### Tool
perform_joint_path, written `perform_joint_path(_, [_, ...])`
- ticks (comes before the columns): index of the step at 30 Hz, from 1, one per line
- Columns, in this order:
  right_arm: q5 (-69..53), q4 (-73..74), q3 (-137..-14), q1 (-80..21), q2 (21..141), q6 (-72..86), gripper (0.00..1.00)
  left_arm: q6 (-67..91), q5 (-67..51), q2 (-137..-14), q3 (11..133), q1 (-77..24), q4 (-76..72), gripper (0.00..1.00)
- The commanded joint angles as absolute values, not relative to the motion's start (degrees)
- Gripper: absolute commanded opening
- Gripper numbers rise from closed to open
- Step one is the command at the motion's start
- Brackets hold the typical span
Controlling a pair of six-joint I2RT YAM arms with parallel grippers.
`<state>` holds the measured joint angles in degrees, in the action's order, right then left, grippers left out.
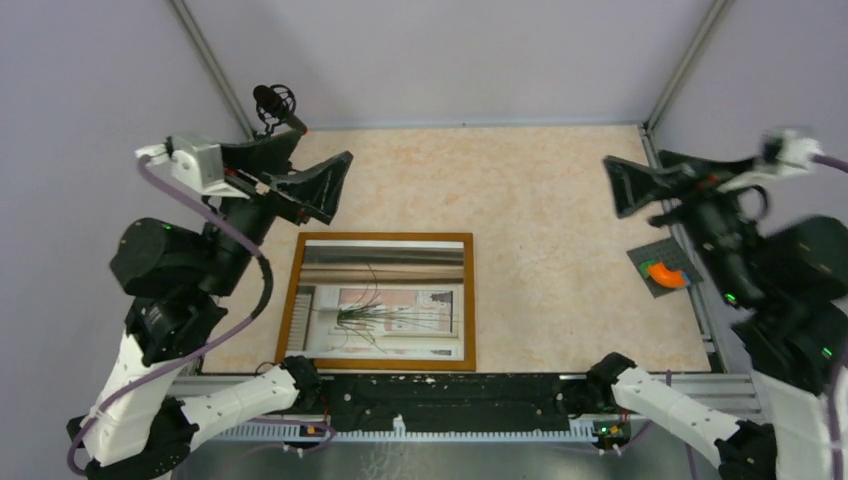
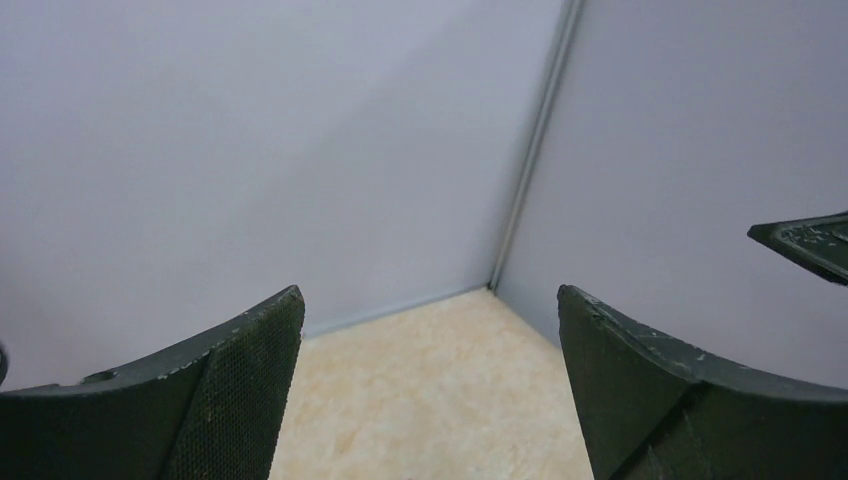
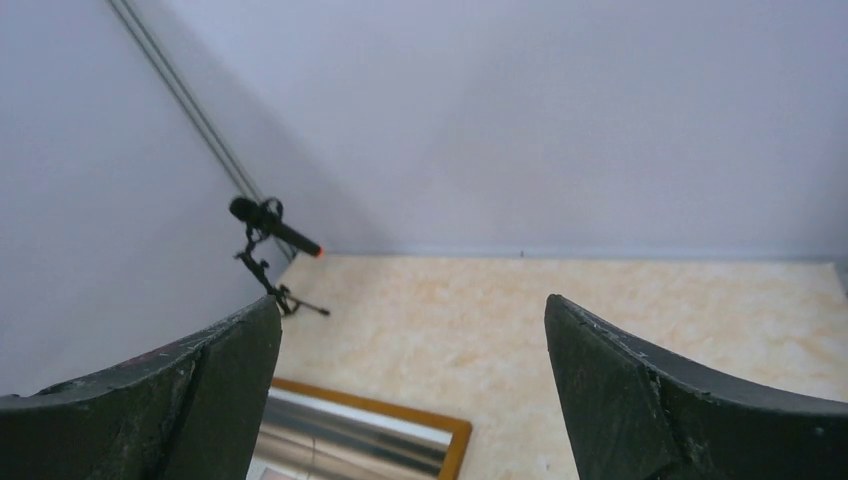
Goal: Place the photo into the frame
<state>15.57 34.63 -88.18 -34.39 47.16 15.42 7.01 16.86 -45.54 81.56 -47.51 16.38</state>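
The photo (image 1: 385, 308) sits inside the frame (image 1: 385, 238), with both tools lifted off it.

At upper left of the top view, the left tool (image 1: 318, 160) hangs over the desk (image 1: 540, 210) with its jaws spread wide and nothing in them, a small black microphone (image 1: 275, 103) just behind it. Below and right of it, low and left of centre, the wooden frame lies flat around the photo (grass strands visible). At far right, the right tool (image 1: 640, 185) is equally wide and empty, near a grey pad (image 1: 650, 262) holding something orange.
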Motion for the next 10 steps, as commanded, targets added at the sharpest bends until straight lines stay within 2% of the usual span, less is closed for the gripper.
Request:
perform_joint_path(1, [16.6,43.1,-93.0,-34.6,41.8,8.7,0.99,3.7,4.6,-50.4,91.1,-47.3,17.6,0.99])
perform_joint_path(10, [15.8,43.7,-98.3,-34.6,36.9,6.3,0.99,3.2,6.9,-49.0,92.8,-47.3,13.9,0.99])
